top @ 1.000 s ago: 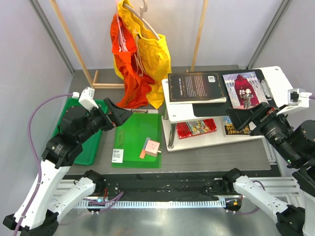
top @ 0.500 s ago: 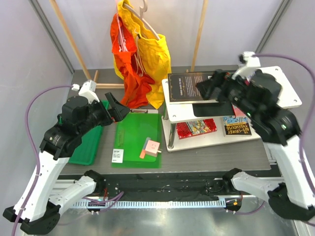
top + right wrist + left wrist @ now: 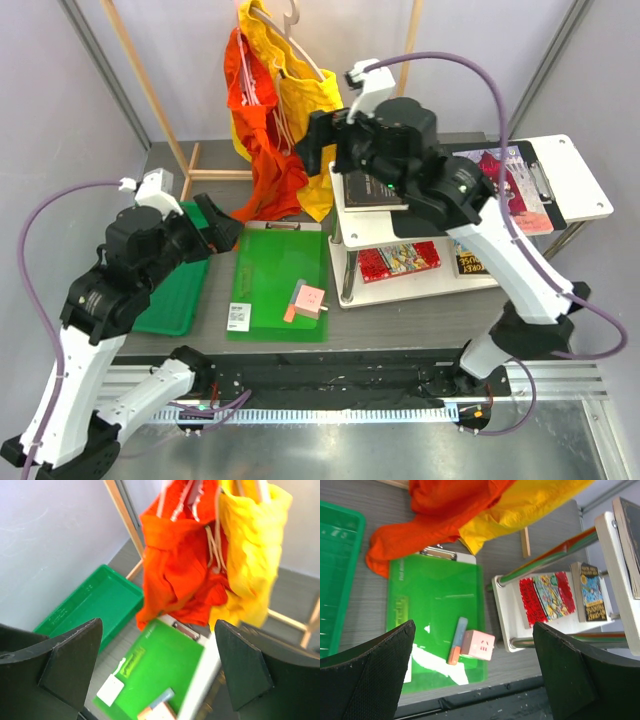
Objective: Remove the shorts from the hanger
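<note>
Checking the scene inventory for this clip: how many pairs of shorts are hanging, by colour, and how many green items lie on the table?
Yellow shorts: 1
Orange-red shorts: 1
Green tray: 1
Green clipboard: 1
Total: 4

The left arm (image 3: 75, 360) and right arm (image 3: 510, 260) are white near the bases, black toward the wrists. A purple cable (image 3: 30, 260) trails from each. The left gripper (image 3: 472, 630) has black, mesh-textured fingers (image 3: 375, 675).
</note>
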Robot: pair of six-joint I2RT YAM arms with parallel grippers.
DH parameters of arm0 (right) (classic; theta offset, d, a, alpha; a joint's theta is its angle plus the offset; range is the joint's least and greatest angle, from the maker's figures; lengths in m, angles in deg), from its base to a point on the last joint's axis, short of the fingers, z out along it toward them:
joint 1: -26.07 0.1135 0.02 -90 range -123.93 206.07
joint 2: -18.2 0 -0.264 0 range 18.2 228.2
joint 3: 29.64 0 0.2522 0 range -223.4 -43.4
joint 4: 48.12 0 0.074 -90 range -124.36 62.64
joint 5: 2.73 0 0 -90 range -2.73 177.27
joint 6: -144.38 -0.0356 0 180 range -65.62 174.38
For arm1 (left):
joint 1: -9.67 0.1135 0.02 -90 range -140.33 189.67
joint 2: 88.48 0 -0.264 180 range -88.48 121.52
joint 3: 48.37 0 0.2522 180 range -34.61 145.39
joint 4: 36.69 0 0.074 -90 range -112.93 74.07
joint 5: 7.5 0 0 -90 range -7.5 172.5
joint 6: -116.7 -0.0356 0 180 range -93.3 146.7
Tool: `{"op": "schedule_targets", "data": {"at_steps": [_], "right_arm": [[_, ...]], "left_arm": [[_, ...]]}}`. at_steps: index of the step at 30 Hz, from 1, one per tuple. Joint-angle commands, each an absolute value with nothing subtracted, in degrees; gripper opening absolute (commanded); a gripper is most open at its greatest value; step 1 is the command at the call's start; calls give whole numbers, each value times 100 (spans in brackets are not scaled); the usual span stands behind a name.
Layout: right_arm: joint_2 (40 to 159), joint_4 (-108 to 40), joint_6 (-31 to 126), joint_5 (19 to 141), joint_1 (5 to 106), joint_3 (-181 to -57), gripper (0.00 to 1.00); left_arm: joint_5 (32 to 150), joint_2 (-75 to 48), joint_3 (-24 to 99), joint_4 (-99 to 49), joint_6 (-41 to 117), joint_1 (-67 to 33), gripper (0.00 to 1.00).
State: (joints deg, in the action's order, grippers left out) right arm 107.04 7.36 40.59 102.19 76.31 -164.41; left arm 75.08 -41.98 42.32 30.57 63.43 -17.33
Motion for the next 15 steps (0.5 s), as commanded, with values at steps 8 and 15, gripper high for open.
{"op": "schedule_targets", "data": {"at_steps": [8,15], "right_arm": [[12656,-33,4848,11047,8469,-18288,94],[13139,-1256,5270,11671,8504,-17883,83]], "left_arm": [[6518,-5418,4353,3490,6246,-1740,99],[6808,-5894,3931,3473,6633,-1740,98]]}}
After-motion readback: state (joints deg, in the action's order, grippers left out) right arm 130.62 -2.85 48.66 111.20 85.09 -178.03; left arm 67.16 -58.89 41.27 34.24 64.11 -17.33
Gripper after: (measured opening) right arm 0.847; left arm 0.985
